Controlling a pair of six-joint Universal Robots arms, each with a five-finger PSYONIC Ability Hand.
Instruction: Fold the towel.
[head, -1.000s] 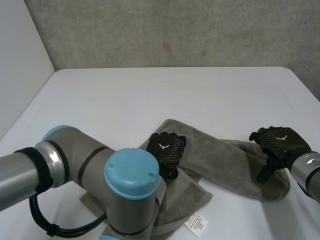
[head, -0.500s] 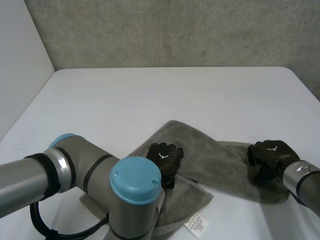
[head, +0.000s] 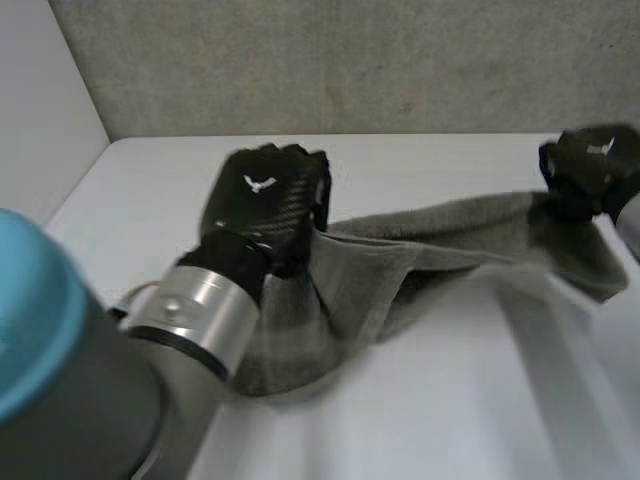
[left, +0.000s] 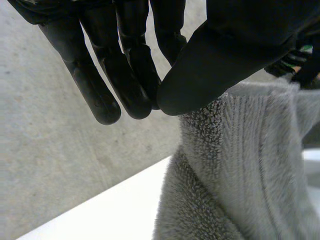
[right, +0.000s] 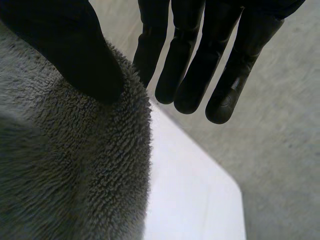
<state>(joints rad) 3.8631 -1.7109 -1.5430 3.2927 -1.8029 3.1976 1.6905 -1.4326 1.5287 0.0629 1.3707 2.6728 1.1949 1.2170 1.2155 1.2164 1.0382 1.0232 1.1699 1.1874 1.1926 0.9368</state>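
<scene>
Grey wall (head: 350, 60) behind white table (head: 450, 400); left hand (head: 265, 195) and right hand (head: 595, 165) pinch towel (head: 450, 225).

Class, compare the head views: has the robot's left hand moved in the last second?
Yes. The left hand has gone up, still over mid-table, pinching the towel.
</scene>
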